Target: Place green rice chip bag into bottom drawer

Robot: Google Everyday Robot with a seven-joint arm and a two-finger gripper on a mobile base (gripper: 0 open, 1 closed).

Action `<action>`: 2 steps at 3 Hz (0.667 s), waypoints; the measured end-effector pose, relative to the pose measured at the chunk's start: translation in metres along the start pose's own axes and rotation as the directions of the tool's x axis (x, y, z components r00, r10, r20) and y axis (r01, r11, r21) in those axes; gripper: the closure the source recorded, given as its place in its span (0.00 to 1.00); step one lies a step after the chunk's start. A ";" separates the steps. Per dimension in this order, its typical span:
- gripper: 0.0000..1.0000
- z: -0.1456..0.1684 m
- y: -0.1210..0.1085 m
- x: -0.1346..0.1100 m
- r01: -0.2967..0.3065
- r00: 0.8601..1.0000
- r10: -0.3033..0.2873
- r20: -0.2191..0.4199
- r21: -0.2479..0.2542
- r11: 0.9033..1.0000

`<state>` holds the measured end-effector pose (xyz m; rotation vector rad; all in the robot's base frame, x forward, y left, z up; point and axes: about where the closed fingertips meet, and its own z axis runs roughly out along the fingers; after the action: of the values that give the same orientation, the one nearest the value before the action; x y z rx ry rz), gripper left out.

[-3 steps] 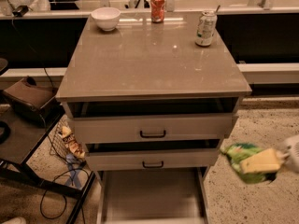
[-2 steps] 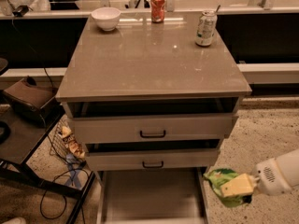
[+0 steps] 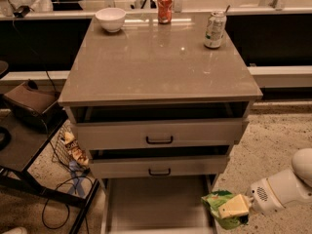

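The green rice chip bag [image 3: 218, 204] is a crumpled light-green foil bag held at the lower right. My gripper [image 3: 233, 207] comes in from the right on a white arm and is shut on the bag. The bag hangs just over the right side wall of the bottom drawer [image 3: 156, 206], a pulled-out pale beige tray at the cabinet's foot. The drawer floor that shows is bare; its front end is cut off by the frame edge.
Two beige drawer fronts with black handles [image 3: 159, 140] sit above the tray. On the cabinet top stand a white bowl [image 3: 110, 19], a red can [image 3: 164, 7] and a green-white can [image 3: 214, 29]. A wire basket with an orange-and-white packet [image 3: 74, 147] and cables lie at the left.
My gripper has moved left and down with the bag, from beside the cabinet's right side to the right edge of the open bottom drawer.
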<state>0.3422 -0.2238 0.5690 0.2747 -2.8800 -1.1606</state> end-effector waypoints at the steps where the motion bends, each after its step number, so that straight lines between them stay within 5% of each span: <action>1: 1.00 0.028 -0.016 -0.015 -0.033 0.999 0.033 -0.015 -0.049 0.998; 2: 1.00 0.070 -0.047 -0.043 -0.056 0.998 0.055 -0.009 -0.143 0.988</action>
<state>0.3853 -0.2013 0.4879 0.1913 -2.7626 -1.3462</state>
